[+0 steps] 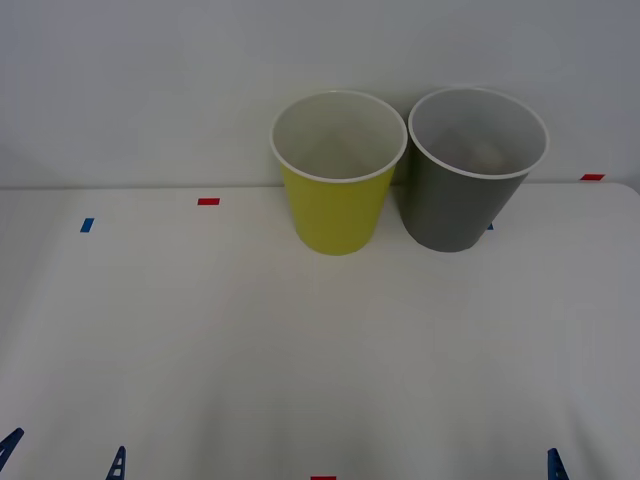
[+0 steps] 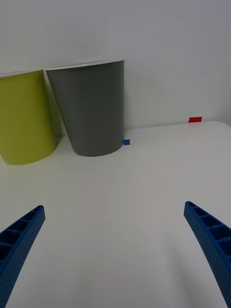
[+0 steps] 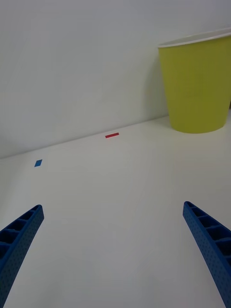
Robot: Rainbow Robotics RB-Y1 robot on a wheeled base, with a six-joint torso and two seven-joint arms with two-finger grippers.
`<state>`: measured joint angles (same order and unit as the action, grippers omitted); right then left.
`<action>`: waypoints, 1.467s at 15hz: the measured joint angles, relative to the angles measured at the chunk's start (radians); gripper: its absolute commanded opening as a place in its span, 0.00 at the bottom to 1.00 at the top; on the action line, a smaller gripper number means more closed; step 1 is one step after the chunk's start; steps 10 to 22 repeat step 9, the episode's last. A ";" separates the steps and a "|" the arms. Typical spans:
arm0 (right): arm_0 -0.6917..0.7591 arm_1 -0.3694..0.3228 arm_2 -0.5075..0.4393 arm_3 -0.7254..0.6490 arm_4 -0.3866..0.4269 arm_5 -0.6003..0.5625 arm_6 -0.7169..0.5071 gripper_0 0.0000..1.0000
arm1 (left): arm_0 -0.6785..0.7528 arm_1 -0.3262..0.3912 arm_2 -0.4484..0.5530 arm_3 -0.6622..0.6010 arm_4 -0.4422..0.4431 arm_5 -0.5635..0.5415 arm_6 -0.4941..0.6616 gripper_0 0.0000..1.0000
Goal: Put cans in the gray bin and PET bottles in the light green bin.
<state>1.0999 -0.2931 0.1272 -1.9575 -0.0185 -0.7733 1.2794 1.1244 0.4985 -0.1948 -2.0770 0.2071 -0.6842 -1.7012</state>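
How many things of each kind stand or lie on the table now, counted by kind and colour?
Yellow-green bin: 1
Dark gray bin: 1
Red tape marks: 3
Blue tape marks: 2
Total: 7, all on the white table.
The left gripper and the right gripper are both open, held up in the air at the near edge.

- The light green bin point(image 1: 338, 180) is tall and round with a white rim. It stands up straight at the back of the bench point(image 1: 300, 340).
- The gray bin point(image 1: 470, 175) stands just beside it, also upright, with something blurry inside.
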 measured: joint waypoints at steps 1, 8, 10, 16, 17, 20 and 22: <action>0.000 0.000 0.000 0.000 0.000 0.000 0.000 1.00 | 0.000 0.000 0.000 0.000 0.000 0.000 0.000 1.00; 0.000 0.000 0.000 0.000 0.000 0.000 0.000 1.00 | 0.000 0.000 0.000 0.000 0.000 0.000 0.000 1.00; 0.000 0.000 0.000 0.000 0.000 0.000 0.000 1.00 | 0.000 0.000 0.000 0.000 0.000 0.000 0.000 1.00; 0.000 0.000 0.000 0.000 0.000 0.000 0.000 1.00 | 0.000 0.000 0.000 0.000 0.000 0.000 0.000 1.00; 0.000 0.000 0.000 0.000 0.000 0.000 0.000 1.00 | 0.000 0.000 0.000 0.000 0.000 0.000 0.000 1.00; 0.000 0.000 0.000 0.000 0.000 0.000 0.000 1.00 | 0.000 0.000 0.000 0.000 0.000 0.000 0.000 1.00; 0.000 0.000 0.000 0.000 0.000 0.000 0.000 1.00 | 0.000 0.000 0.000 0.000 0.000 0.000 0.000 1.00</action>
